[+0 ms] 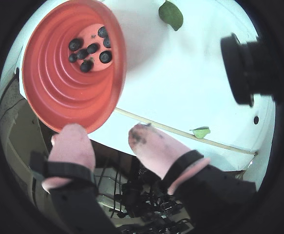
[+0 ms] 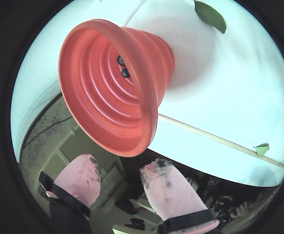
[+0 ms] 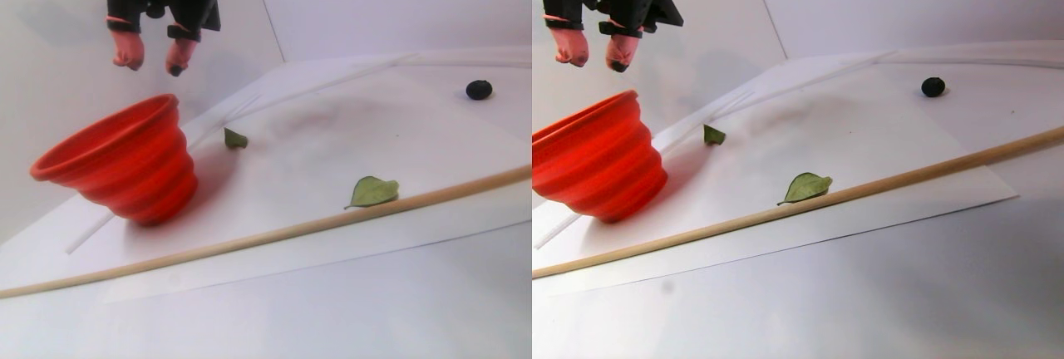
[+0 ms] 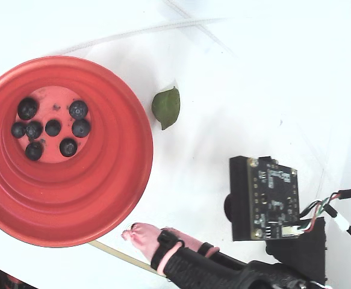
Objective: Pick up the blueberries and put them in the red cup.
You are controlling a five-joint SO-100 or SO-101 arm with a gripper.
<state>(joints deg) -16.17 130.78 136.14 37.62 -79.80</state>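
Observation:
The red cup (image 1: pixel 59 92) stands on the white sheet with several blueberries (image 1: pixel 89 50) on its pale bottom, also seen from above in the fixed view as blueberries (image 4: pixel 53 127) in the cup (image 4: pixel 103 186). In the other wrist view two berries (image 2: pixel 125 73) show inside the cup (image 2: pixel 103 107). One more dark blueberry (image 3: pixel 478 89) lies alone far right on the sheet. My gripper (image 1: pixel 106 134) hangs open and empty beside and above the cup's rim, its stained pink fingertips (image 2: pixel 157 168) apart. The stereo pair shows the gripper (image 3: pixel 150 58) well above the cup (image 3: pixel 125 168).
A green leaf (image 4: pixel 166 107) lies next to the cup and another leaf (image 3: pixel 372 191) rests against a long wooden stick (image 3: pixel 274 230). A small leaf (image 3: pixel 235 138) sits behind the cup. A black camera board (image 4: pixel 264 198) hangs near the arm.

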